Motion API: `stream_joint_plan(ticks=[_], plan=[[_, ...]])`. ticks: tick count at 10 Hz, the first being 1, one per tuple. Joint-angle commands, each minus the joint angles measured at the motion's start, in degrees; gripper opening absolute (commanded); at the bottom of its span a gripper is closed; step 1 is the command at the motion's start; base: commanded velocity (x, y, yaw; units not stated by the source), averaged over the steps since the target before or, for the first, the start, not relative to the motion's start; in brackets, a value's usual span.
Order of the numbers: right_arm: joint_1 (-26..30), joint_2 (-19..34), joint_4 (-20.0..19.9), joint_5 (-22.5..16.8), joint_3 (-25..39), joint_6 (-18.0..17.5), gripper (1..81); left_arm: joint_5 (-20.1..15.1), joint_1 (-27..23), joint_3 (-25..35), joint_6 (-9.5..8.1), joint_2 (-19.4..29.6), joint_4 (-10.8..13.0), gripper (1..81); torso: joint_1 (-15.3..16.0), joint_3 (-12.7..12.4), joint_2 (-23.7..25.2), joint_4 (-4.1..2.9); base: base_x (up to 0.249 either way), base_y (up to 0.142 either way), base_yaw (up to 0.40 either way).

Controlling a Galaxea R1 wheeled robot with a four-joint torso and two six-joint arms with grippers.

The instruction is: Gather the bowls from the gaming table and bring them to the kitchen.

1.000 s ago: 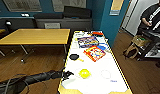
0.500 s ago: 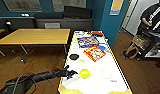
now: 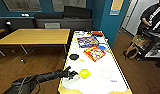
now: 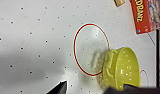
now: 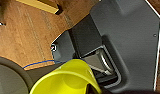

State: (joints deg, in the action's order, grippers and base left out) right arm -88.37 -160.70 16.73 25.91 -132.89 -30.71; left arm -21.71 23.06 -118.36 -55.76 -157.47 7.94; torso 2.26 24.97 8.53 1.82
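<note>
Head view: yellow-green bowl (image 3: 84,73) upright, left hand (image 3: 71,74) beside.

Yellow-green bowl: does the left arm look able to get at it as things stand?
Probably yes. The left end effector is right beside the yellow-green bowl on the gaming table, with bare white top between them. The red game box and black paddle lie farther up the table.

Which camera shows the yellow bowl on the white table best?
The left wrist view: the yellow bowl is close, its holes plain. The head view shows it small on the white table, beside the left gripper. The right wrist view shows something yellow; whether it's this bowl, I can't tell.
</note>
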Motion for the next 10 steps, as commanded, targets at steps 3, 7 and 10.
stream_joint_plan(ticks=[3,7,10], plan=[[0.5,0.5,1.4,-2.1,0.5,0.0,1.0,-3.1,-10.1,-1.5,-0.40,-2.7,-0.1,81.1,0.0,0.0,0.0,0.00,0.000,0.000,0.000],[0.6,0.5,1.4,-2.2,0.5,0.0,1.0,-4.3,-10.7,-5.0,-0.31,-6.6,0.2,81.1,0.0,0.0,0.0,0.00,0.000,0.000,0.000],[0.6,0.7,1.4,-2.2,0.5,0.0,1.0,-4.4,-10.7,-6.6,-0.31,-8.9,1.2,81.1,0.0,0.0,0.0,0.00,0.000,0.000,0.000]])
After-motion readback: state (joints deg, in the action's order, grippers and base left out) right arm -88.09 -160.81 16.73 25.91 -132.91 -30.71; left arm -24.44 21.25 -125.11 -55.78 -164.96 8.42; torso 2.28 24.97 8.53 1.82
